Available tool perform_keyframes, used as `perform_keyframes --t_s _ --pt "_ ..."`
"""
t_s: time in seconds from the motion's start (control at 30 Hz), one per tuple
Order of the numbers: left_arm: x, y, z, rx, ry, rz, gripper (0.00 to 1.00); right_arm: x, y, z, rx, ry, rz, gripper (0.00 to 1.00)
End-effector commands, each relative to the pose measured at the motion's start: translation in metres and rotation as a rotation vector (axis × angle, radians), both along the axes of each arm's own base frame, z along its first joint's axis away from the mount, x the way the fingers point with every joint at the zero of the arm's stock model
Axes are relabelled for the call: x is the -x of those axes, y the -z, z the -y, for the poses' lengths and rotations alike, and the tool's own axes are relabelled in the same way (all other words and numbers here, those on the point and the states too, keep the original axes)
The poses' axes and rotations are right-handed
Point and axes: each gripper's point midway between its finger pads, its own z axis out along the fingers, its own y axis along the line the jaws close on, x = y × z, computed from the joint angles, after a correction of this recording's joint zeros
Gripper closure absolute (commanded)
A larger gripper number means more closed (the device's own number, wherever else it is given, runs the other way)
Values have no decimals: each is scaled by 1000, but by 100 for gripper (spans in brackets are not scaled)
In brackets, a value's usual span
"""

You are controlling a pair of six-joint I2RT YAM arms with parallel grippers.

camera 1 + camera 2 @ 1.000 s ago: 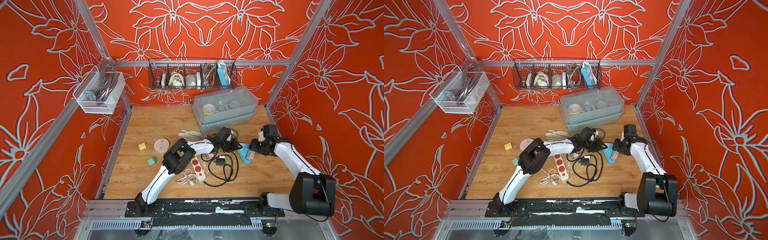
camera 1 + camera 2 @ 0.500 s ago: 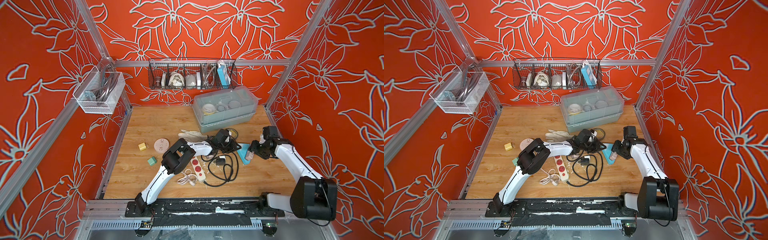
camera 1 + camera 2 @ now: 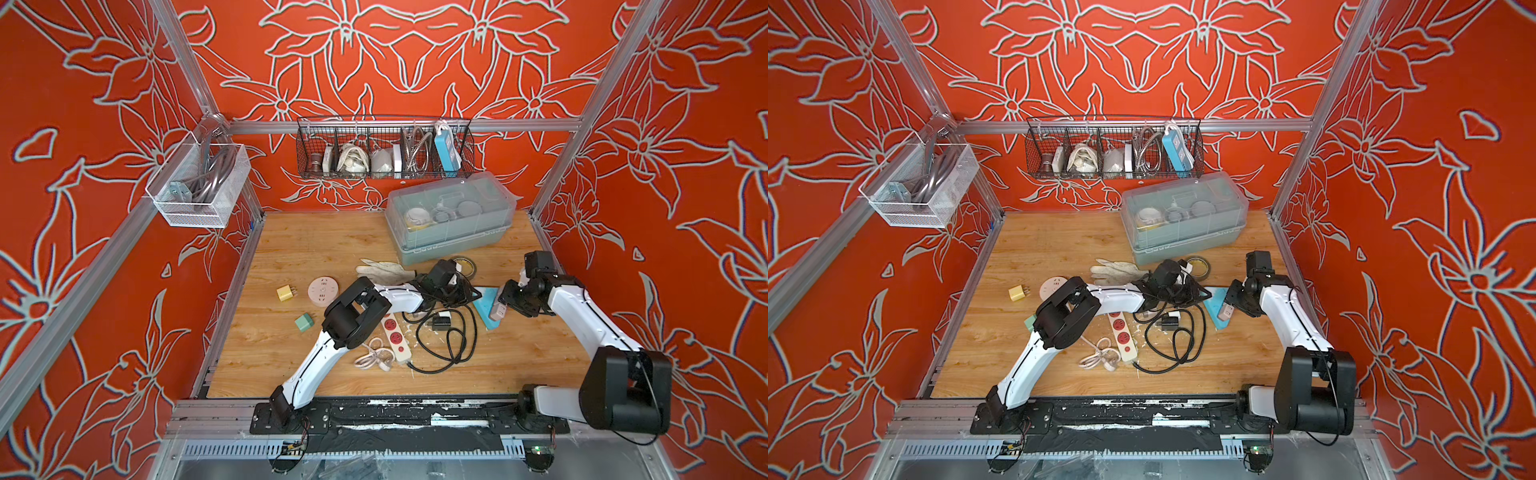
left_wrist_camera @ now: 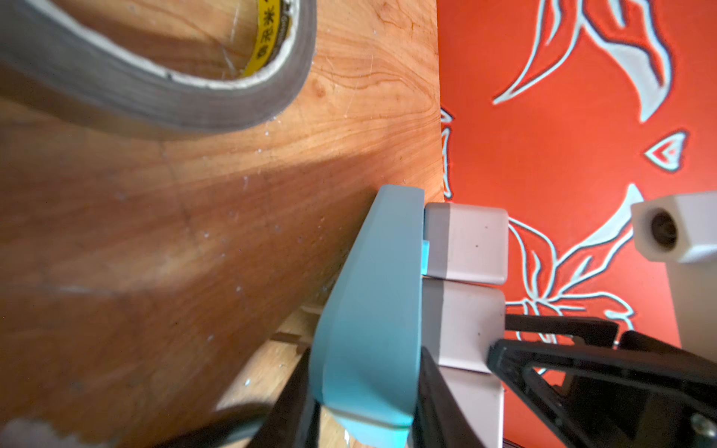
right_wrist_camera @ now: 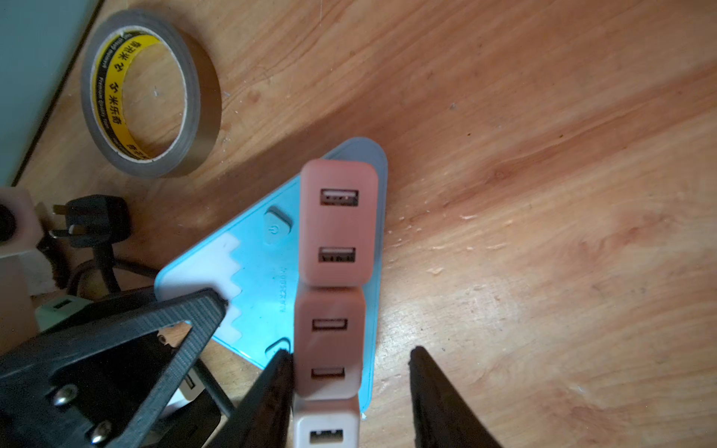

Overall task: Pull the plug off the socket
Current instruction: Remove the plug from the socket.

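Observation:
A blue triangular socket [image 3: 482, 303] [image 3: 1213, 308] lies flat on the wooden table, right of centre. Three plugs stand in a row along its edge: two pink USB plugs [image 5: 337, 221] [image 5: 329, 341] and a white plug [image 5: 326, 422]. My left gripper [image 4: 364, 388] is shut on the socket's [image 4: 372, 302] corner. My right gripper [image 5: 349, 353] is open around the nearer pink plug and the white one. One finger touches the plug's side; the other stands clear of it. In the top views the plugs [image 3: 498, 311] are partly hidden by my right gripper.
A tape roll [image 5: 151, 97] lies behind the socket, in front of a lidded storage box [image 3: 449, 216]. A black plug with a coiled cord [image 3: 449, 336], a red-and-white power strip [image 3: 395, 332] and a white cable [image 3: 374, 357] lie near the left arm. The side wall [image 3: 582, 232] is close on the right.
The right gripper's jaws widened, then narrowed round the plugs, and the wrist shifted slightly. The left gripper kept its hold on the socket.

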Motion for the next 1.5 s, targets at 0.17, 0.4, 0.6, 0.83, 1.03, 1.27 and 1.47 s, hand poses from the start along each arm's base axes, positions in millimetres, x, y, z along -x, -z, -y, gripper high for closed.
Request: perform_keyframes --t_s 0.17,0.4,0.6,0.83,1.03,1.27,1.47 --pt "17 78 -41 -240 -28 -99 89 3 3 -5 6 -27 -37 47" --pt "20 81 -40 -245 -27 -102 89 27 -11 -18 -30 6 30 39" --pt "22 81 -38 -249 -22 -101 89 29 4 -34 -90 -48 9 50" --pt "24 81 -39 -258 -19 -95 90 28 15 -35 -59 -61 -12 51" --pt "24 88 -48 -310 -22 -72 91 28 9 -27 -9 -60 -14 76" --pt "31 103 -72 -436 -19 -41 94 23 -26 -10 57 26 61 100" --pt "32 115 -87 -505 -28 -26 94 21 -40 -22 -50 81 56 100"
